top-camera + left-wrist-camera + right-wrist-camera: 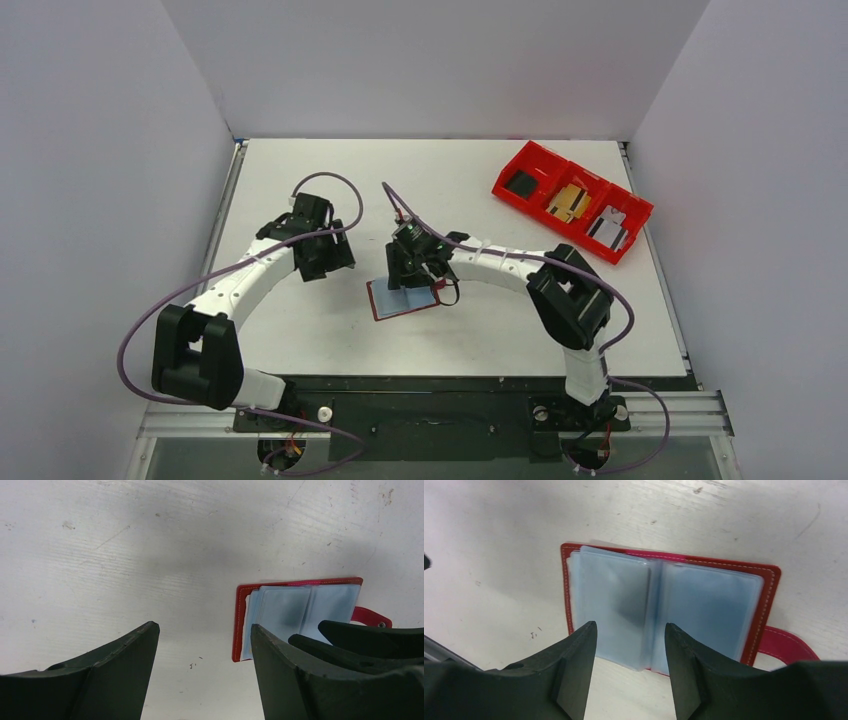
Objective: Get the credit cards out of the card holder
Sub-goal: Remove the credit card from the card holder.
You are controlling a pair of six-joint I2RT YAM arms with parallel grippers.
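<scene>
At frame centre, card holder point(403, 298): open flat on the surface, so we judge its credit cards point(614, 600) reachable;
Right pincer point(631, 630): released, poised over the sleeves;
Left pincer point(205, 630): released, idle beside it

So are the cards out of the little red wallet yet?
Not yet. Done: the card holder lies open on the table, pale blue card pages showing. In hand: the right gripper hovers open over those pages; the left gripper hangs open beside it, empty. Left: pulling the cards out.
</scene>
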